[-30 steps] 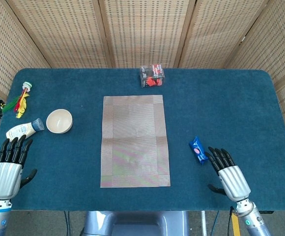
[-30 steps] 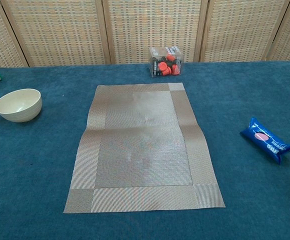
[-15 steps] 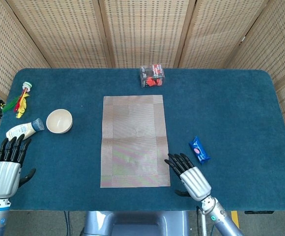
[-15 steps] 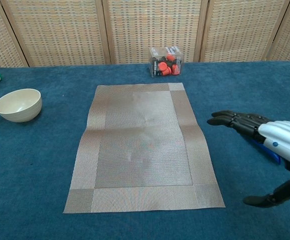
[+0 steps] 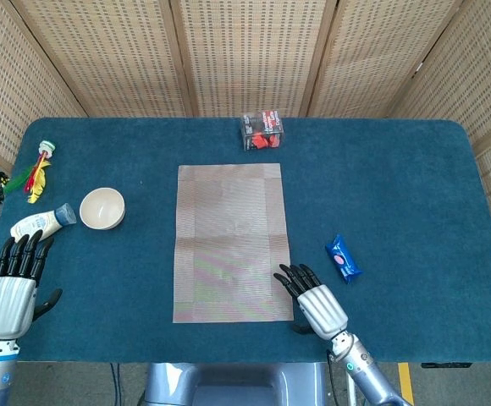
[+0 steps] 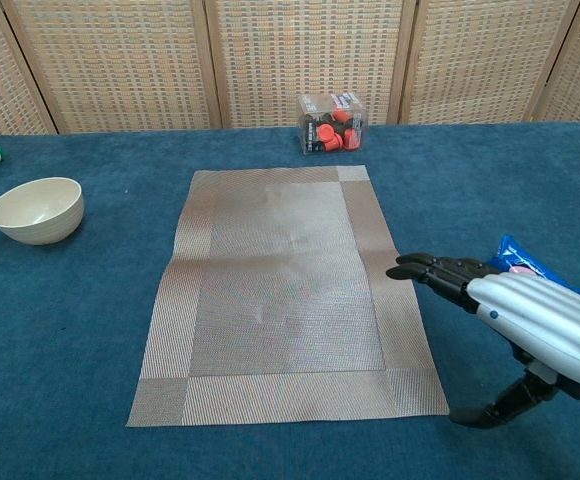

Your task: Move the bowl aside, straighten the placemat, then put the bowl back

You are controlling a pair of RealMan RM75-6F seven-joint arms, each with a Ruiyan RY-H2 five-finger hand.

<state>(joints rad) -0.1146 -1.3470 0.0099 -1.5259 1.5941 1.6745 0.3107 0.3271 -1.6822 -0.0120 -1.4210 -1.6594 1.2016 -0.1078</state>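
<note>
Placemat (image 5: 232, 242): lies flat at the centre of the blue table (image 5: 415, 186), long axis running from 12 to 6 o'clock; a faint crease crosses its middle.
Bowl (image 5: 102, 208): upright and empty, off the mat, at 9 o'clock of it and well apart.
Right hand (image 5: 313, 302): released, fingers straight and slightly apart, holding nothing; fingertips (image 6: 407, 265) over the mat's 4 o'clock edge, contact possibly made but not clear.
Left hand (image 5: 13, 286): released, fingers extended, at 7 o'clock of the bowl near the table's edge; seen in the head view only.
Tube (image 5: 42, 223): just beside the bowl, at its 8 o'clock.
Blue packet (image 5: 343, 259): at 1 o'clock of the right hand.
Clear box (image 5: 262, 132): at 12 o'clock of the mat, holding red pieces.
</note>
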